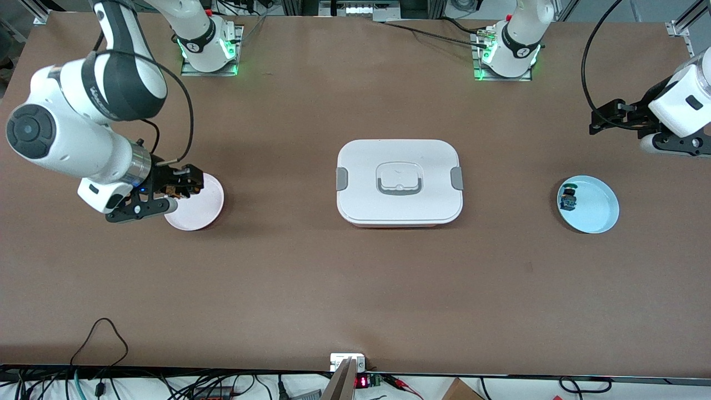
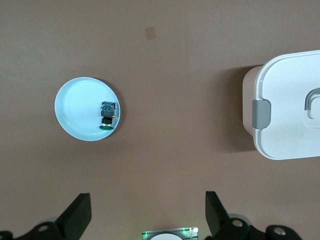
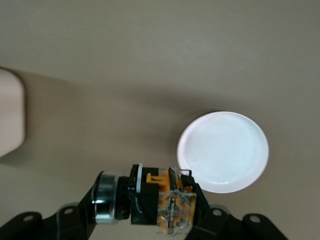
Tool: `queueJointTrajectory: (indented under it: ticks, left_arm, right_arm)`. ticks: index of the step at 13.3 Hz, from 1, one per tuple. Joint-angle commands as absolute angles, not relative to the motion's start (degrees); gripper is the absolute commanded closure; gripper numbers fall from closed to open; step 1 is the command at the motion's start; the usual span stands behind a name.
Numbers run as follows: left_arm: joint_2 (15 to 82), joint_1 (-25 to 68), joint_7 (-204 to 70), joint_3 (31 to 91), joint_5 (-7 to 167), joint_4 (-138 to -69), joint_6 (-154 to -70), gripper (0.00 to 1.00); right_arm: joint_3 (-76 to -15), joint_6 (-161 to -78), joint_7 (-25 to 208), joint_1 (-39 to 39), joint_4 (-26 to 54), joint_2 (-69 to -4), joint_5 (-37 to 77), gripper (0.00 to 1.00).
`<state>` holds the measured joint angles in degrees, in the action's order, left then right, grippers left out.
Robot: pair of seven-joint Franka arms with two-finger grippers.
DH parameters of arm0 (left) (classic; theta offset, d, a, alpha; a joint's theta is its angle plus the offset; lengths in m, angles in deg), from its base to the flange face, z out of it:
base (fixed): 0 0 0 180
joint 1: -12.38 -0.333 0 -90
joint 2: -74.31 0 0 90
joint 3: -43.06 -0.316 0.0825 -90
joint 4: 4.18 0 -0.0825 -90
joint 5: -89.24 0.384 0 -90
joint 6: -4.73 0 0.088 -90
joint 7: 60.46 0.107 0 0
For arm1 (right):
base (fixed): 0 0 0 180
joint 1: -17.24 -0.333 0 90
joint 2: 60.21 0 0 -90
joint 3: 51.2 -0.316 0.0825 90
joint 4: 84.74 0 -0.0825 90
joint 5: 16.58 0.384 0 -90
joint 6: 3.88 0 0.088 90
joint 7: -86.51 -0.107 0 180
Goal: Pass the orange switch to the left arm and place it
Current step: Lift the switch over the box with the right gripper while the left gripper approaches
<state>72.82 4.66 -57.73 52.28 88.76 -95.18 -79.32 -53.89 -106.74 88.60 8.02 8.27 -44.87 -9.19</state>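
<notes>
On the brown table [image 1: 355,289] sits the white box [image 1: 399,182] mid-surface; cables trail along its edges. Over the pink plate [image 1: 203,208], the right gripper [image 1: 186,186] clamps the orange switch [image 3: 167,200]; the left gripper [image 2: 147,212] waits spread wide above the table's end.

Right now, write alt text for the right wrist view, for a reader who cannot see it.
The right gripper is shut on the orange switch, held sideways in the air above the brown table. An empty pale plate lies on the table below it, and a corner of the white box shows at the picture's edge.
</notes>
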Motion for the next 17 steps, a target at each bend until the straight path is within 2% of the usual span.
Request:
queueJointTrajectory:
  ticks: [1, 9, 11, 14, 17]
  left_arm:
    - [72.55, 4.73, -58.0, 52.46, 89.85, -93.92, -78.68, 0.0]
    - [69.93, 3.86, -57.03, 51.5, 87.06, -90.58, -79.65, 0.0]
    - [68.86, -1.21, -54.68, 51.06, 77.42, -90.58, -76.68, 0.0]
    - [65.36, -5.71, -54.75, 50.88, 59.06, -90.67, -67.01, 0.0]
    - [59.91, -6.34, -54.84, 51.14, 40.78, -92.33, -64.01, 0.0]
  right_arm:
    - [-53.92, -104.08, 92.65, 6.7, 6.06, -46.41, -6.12, 0.89]
    - [-53.92, -105.05, 120.4, 2.47, 6.05, -47.82, 13.72, 0.91]
    - [-53.92, -105.22, 126.55, 1.86, 6.05, -47.82, 19.43, 0.91]
    - [-53.92, -109.24, 139.8, -0.16, 6.23, -47.21, 25.85, 0.91]
    - [-53.92, -112.25, 152.13, -2.18, 6.32, -45.02, 37.17, 0.91]
